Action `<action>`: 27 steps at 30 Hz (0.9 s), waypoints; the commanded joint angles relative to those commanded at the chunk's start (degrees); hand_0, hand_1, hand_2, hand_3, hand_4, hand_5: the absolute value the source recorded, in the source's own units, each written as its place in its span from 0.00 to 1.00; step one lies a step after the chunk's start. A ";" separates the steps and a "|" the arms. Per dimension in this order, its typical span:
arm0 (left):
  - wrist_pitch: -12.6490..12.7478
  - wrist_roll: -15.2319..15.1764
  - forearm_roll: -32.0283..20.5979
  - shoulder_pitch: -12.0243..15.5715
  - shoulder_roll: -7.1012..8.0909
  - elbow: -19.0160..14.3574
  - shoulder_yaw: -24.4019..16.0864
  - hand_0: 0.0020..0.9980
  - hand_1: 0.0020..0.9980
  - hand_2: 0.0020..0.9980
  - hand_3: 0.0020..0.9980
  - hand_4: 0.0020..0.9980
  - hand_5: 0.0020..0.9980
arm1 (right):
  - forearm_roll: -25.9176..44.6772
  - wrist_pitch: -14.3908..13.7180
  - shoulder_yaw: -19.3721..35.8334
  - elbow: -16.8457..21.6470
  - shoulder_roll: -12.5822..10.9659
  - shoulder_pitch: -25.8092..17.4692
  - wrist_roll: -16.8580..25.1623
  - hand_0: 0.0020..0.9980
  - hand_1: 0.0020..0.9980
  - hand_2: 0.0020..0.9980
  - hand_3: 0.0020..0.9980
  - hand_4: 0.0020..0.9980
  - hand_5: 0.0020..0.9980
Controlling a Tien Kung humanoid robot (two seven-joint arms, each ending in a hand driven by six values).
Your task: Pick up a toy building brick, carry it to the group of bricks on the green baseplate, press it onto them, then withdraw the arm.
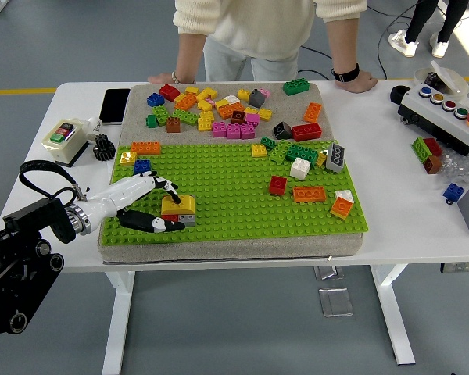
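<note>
Your left robot hand (144, 203), white-shelled with black-tipped fingers (166, 184), reached in from the left over the studded green baseplate (234, 195). Its fingers were spread around a small stack of glossy plastic bricks: a yellow brick (178, 205) sitting on grey and red ones at the baseplate's near-left corner. The thumb (158, 225) lay low along the stack's near side while the other fingers arched over to its far-left edge. You could not tell whether the hand gripped the yellow brick or merely touched it. The baseplate sat on a coarse beige pad (219, 248) on the smooth white table (406, 226).

A loose heap of bricks (219, 113) in many colours covered the pad's far half, well apart from the hand; an orange brick (145, 147) and a blue brick (141, 166) lay just beyond its fingers. A person (266, 31) in a cream knit sweater stood at the far side, both hands resting on the table's edge. A black phone (114, 105) and a button box (64, 134) lay to the left.
</note>
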 joint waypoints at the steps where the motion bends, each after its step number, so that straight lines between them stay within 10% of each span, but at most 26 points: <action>1: 0.00 0.01 0.03 0.01 -0.01 0.03 0.02 1.00 0.91 0.87 0.62 1.00 0.69 | 0.02 0.00 0.00 0.00 0.00 -0.01 0.00 0.73 0.64 0.68 0.62 0.94 0.49; 27: -0.33 -0.01 -1.57 -0.05 0.60 -2.68 -1.13 1.00 0.90 0.86 0.61 1.00 0.67 | 0.19 -0.32 -0.44 0.00 0.15 -0.11 0.15 0.73 0.64 0.68 0.62 0.95 0.49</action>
